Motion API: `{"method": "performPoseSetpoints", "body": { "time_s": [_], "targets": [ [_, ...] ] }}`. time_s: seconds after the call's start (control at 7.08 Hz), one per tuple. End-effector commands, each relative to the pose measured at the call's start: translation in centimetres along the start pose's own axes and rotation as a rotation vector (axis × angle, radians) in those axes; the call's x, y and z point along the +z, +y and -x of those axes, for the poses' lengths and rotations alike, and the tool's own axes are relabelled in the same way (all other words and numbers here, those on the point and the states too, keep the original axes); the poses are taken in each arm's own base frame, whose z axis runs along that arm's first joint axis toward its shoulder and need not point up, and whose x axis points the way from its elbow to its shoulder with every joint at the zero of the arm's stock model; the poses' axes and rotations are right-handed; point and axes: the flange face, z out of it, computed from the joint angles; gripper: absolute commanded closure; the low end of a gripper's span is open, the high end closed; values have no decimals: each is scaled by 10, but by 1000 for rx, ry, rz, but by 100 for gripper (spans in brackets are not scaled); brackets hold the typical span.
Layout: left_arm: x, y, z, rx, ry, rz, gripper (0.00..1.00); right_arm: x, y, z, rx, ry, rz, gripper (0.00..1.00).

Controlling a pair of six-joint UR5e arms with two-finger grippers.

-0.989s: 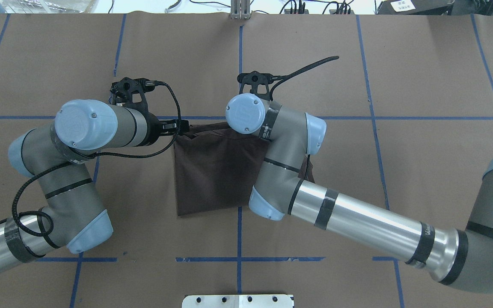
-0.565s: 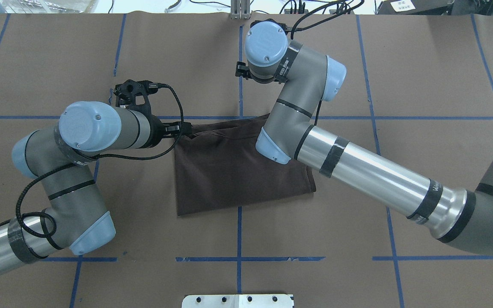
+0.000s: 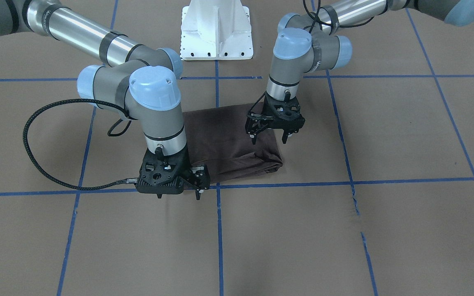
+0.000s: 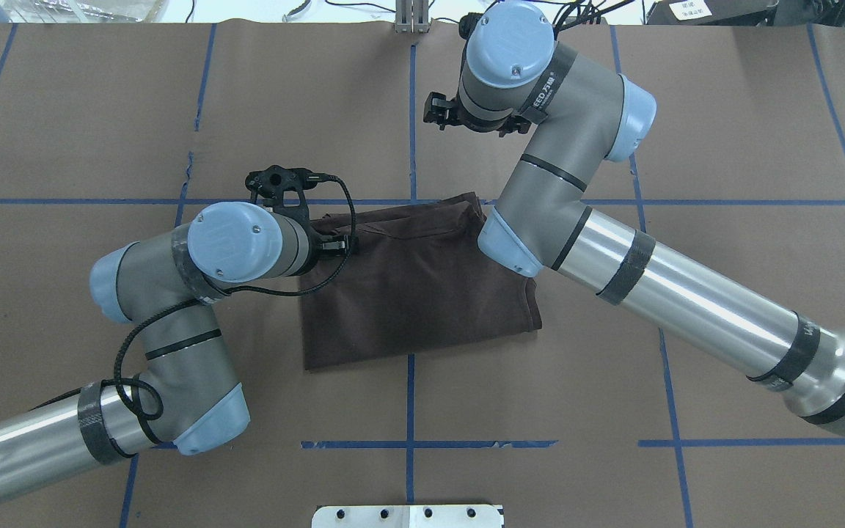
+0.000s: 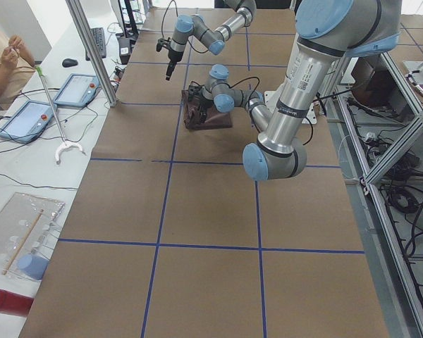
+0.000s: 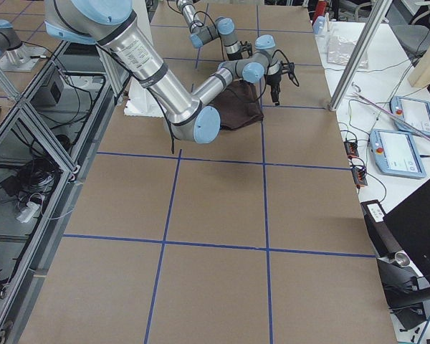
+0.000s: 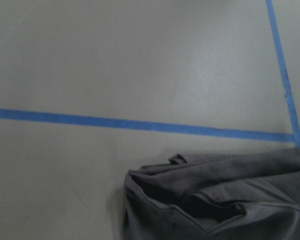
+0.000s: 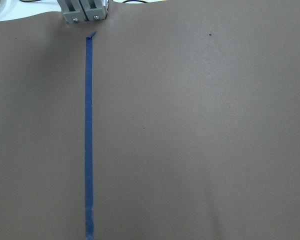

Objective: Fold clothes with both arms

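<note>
Brown T-shirt [image 3: 228, 142] lying folded near middle of table [image 3: 344, 230]. Left gripper [image 3: 269, 139] hanging just over shirt's corner, fingers spread apart, holding nothing. Right gripper [image 3: 178, 196] hanging up high, off shirt, fingers apart, holding nothing.

Bright even light, soft shadows; glare on right arm [image 4: 694, 304]; left wrist view dim, blurred.

plain dark brown shirt [image 4: 422, 293]. tan-brown table [image 4: 723, 132] crossed by a grid of blue tape [image 4: 412, 132]. grey left arm [image 4: 180, 359] and right arm [image 4: 686, 299], with light-blue caps, bright silver tubes, black bands. black left gripper [image 3: 269, 140], black right gripper [image 3: 178, 196], black cable [image 3: 24, 133]. white base [image 3: 216, 28]. through the left wrist camera, shirt washed to grey-brown, table pale grey, tape blue.
</note>
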Motion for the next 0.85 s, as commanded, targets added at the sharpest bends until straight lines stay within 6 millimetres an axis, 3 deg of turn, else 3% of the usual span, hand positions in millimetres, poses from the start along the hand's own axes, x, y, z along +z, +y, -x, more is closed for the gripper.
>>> {"method": "performPoseSetpoints", "body": {
  "time_s": [0.0,0.14,0.28,0.71],
  "targets": [
    [17,4,-12,17,-45,2,0,-1,2,-6,-2,0,1,0],
    [30,1,-14,18,-69,1,0,-1,2,-6,-2,0,1,0],
    [30,-21,-5,7,-80,-20,0,-1,2,-6,-2,0,2,0],
    [55,-84,44,31,-172,-62,0,-1,2,-6,-2,0,1,0]
  ]
}}
